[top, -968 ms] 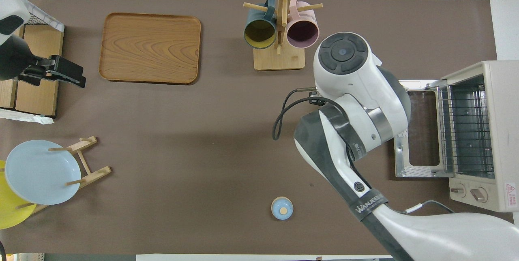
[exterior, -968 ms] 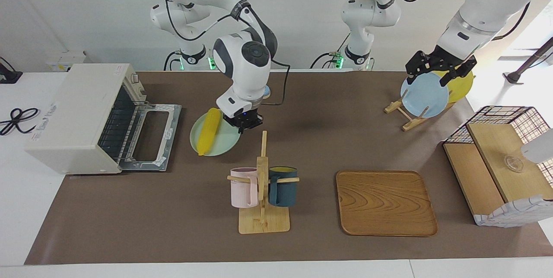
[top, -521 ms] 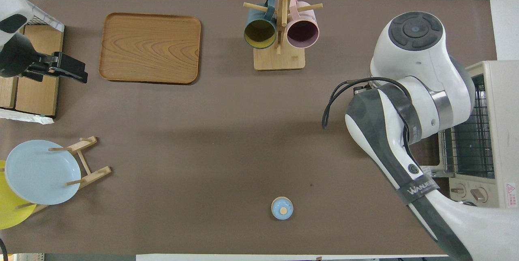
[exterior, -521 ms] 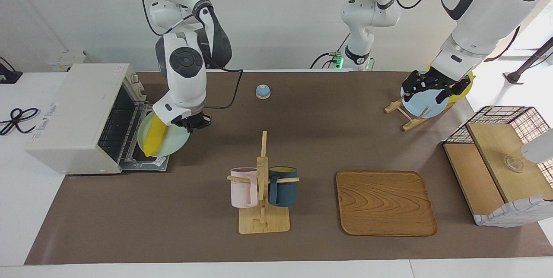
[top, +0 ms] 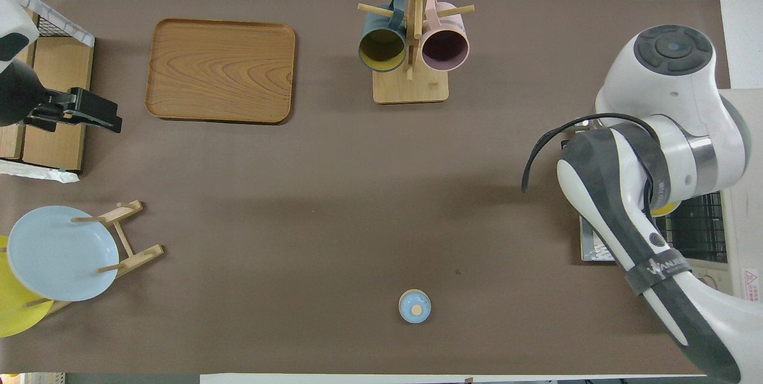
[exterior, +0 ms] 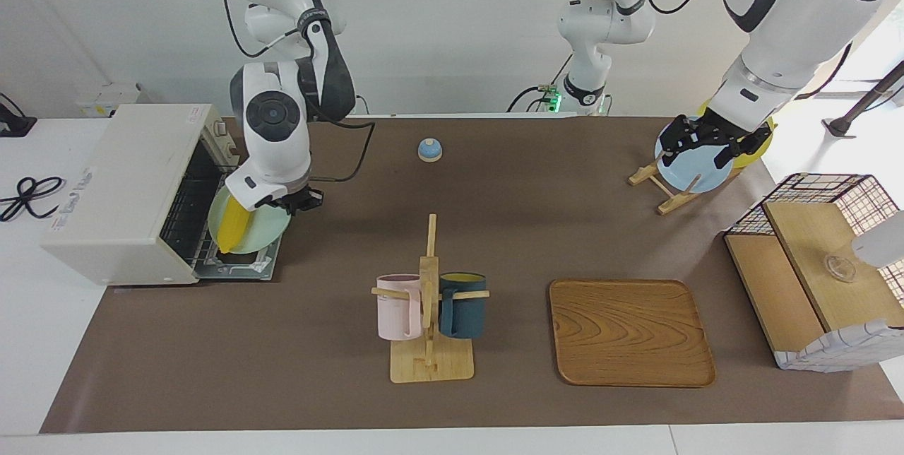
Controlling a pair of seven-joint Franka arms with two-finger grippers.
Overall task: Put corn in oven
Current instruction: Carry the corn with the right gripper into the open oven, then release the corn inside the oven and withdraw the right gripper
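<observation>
Right arm: bent down from its base at the oven end of the table, wrist tipped toward the boxy cream-white toaster oven (exterior: pixel 134 190).
Right gripper (exterior: pixel 300 199): fingers pinched tight on the rim of the round mint-green plate (exterior: pixel 263 230), which it holds over the oven's dropped-open glass door (exterior: pixel 244 264) (right at the mouth, plate tilted toward the opening).
Corn: the smooth bright-yellow tapered corn cob (exterior: pixel 232 225) lies on the mint plate, its pointed end low, just in front of the wire rack (exterior: pixel 185 211); from overhead only a sliver of yellow (top: pixel 663 210) peeks from under the arm.
Left arm: waiting at the other end of the table.
Left gripper (exterior: pixel 712 138): fingers spread wide, poised by the wooden shelf basket, clear of the pale-blue round plate (exterior: pixel 688 176) standing in the wooden plate rack (exterior: pixel 653 176); a round yellow plate (top: pixel 15 315) stands beside the blue one.
Open room: bare brown mat (exterior: pixel 537 222) stretches wide across the middle, only a small blue knobbed lid (exterior: pixel 429 150) sitting on it, nearer the robots.
Containers: the rectangular wooden tray (exterior: pixel 631 331) holds nothing; pink mug (exterior: pixel 397 306) and dark teal mug (exterior: pixel 462 304) hang on the wooden mug stand (exterior: pixel 429 363).
Edge: wire-framed wooden shelf basket (exterior: pixel 819 264) sits at the left arm's end.
</observation>
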